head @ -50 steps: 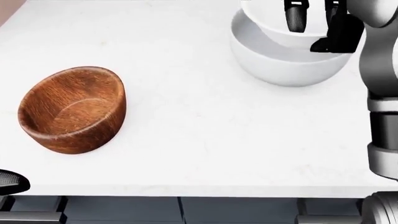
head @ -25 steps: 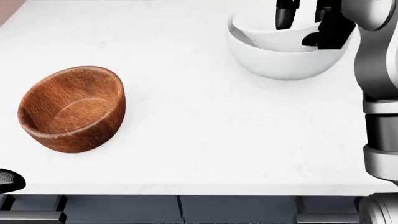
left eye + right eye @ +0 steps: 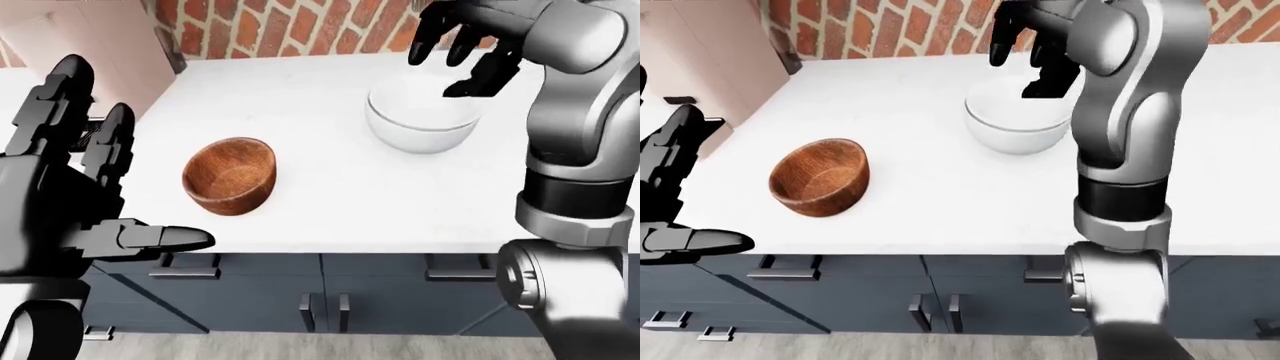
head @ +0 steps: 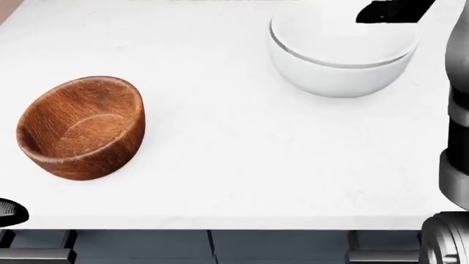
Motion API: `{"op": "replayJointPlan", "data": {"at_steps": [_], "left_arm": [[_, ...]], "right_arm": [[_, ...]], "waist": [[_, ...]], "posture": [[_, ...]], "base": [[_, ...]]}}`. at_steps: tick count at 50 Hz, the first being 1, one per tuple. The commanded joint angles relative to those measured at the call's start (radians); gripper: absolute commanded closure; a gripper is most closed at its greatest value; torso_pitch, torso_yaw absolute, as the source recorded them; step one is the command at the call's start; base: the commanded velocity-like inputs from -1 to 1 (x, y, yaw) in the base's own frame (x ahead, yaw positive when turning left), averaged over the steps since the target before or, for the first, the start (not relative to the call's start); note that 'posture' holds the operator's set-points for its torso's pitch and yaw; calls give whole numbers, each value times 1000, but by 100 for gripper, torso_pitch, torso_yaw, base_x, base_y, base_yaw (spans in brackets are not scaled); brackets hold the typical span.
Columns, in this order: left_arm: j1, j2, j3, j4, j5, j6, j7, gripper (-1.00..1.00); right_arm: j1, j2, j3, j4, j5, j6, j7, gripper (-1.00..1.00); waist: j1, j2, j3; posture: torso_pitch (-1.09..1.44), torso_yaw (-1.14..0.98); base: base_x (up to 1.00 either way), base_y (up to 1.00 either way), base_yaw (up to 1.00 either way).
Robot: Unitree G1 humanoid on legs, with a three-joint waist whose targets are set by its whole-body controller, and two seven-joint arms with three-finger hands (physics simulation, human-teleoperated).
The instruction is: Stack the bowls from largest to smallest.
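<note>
Two nested white bowls [image 4: 341,66], one wooden bowl [image 4: 81,129], both robot hands [image 3: 465,49] released

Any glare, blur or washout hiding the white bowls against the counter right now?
Head view: sharp, no blur, but the nested white bowls nearly match the white counter; only faint shading marks their rims. Left-eye view: soft shadow under the white bowls separates them better; the wooden bowl reads clearly. Right-eye view: the right hand partly covers them.

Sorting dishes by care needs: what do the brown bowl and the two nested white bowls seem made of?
Brown bowl: looks like wood, matte, with visible streaked grain. Nested white bowls: smooth, uniform white with soft shading, perhaps glazed ceramic or plastic; the render leaves that open.
</note>
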Motion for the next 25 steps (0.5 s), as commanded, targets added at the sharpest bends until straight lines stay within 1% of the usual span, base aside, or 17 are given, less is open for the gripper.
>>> {"op": "replayJointPlan", "data": {"at_steps": [1,4,8,9,12,14,15,19,25], "left_arm": [[-17,18,21,-17,-12,-25,10,-100],[-13,23,23,-13,-15,-31,12,-100],[0,24,31,-13,-18,-39,8,-100],[4,24,36,-13,-20,-40,6,-100],[18,27,59,-13,-31,-44,-2,-100],[23,28,65,-11,-33,-48,-4,-100],[24,29,65,-10,-33,-50,-4,-100],[28,26,57,-9,-26,-56,-7,-100],[28,21,51,-11,-20,-57,-8,-100]], "right_arm": [[-37,5,5,-46,12,23,8,3],[-36,27,15,-82,16,39,21,4],[-26,106,48,-147,12,77,36,4],[-25,115,52,-151,9,78,36,4],[-16,177,78,-183,11,94,36,4],[5,234,103,-229,12,108,49,4],[13,245,110,-239,8,104,53,4],[56,338,156,-291,-8,90,59,7],[119,447,202,-336,-47,64,68,7]], "waist": [[1,1,-23],[0,2,-21],[-1,5,-21],[-1,6,-21],[-4,10,-20],[-4,12,-20],[-4,13,-19],[-5,17,-20],[-6,21,-22]], "posture": [[0,0],[0,0],[0,0],[0,0],[0,0],[0,0],[0,0],[0,0],[0,0]], "base": [[0,0,0],[0,0,0],[0,0,0],[0,0,0],[0,0,0],[0,0,0],[0,0,0],[0,0,0],[0,0,0]]}}
